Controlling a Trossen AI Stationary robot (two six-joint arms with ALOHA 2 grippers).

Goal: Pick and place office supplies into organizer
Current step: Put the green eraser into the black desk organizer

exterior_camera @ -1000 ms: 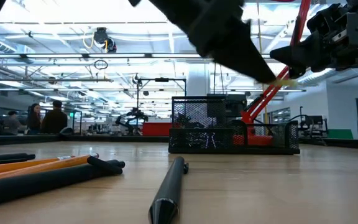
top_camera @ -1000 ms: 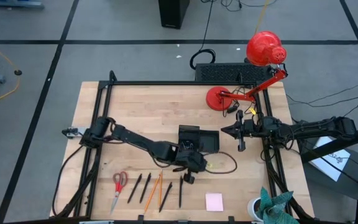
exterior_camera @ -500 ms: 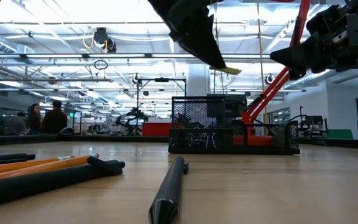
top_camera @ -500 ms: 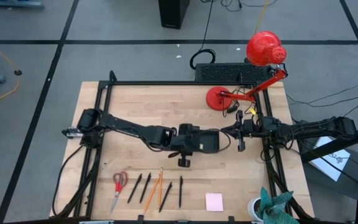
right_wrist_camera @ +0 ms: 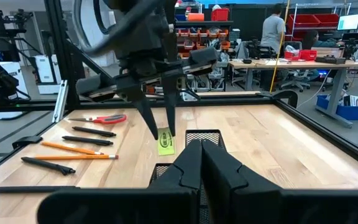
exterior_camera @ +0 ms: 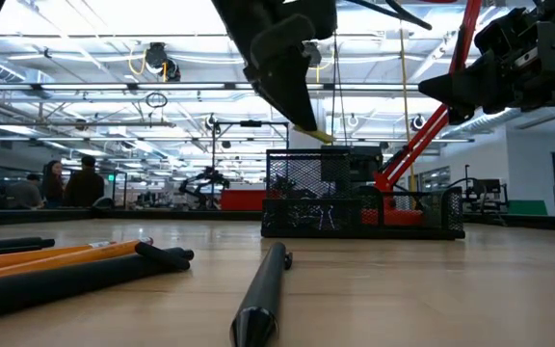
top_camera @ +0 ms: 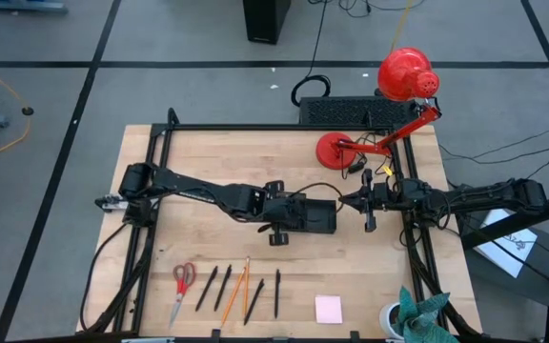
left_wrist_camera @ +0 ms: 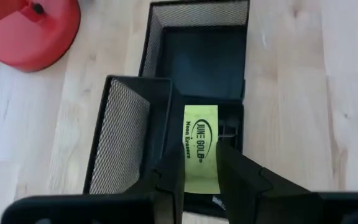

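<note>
My left gripper (left_wrist_camera: 199,154) is shut on a small yellow-green eraser (left_wrist_camera: 201,134) with black print. It hangs over the organizer (top_camera: 324,218), a black mesh tray with compartments near the table's middle. In the right wrist view the eraser (right_wrist_camera: 165,142) hangs just above the organizer (right_wrist_camera: 201,133). My right gripper (top_camera: 343,200) waits shut just right of the organizer, pointing level toward it. Red-handled scissors (top_camera: 182,280), black pens (top_camera: 276,292), orange pencils (top_camera: 236,291) and a pink sticky-note pad (top_camera: 328,309) lie flat along the near edge. My left gripper pinches the eraser between its two fingers (left_wrist_camera: 169,174) by its two long side edges (left_wrist_camera: 190,168), on the half nearer the wrist. The fingers slant down from the table's left and lie along the eraser. It hangs clear above the organizer's compartments, printed face toward the wrist camera.
A red desk lamp (top_camera: 370,143) stands on its round base at the back right, its head over the table's far edge. A black keyboard-like slab (top_camera: 349,111) lies behind it. A black frame (top_camera: 151,191) rims the table. People stand in the room beyond.
My left gripper has carried the eraser up and toward the table's far edge, from the near side of the organizer to a spot over it. It has rolled and tipped more steeply down on the way. The eraser has stayed in the hold, clear of the table.
</note>
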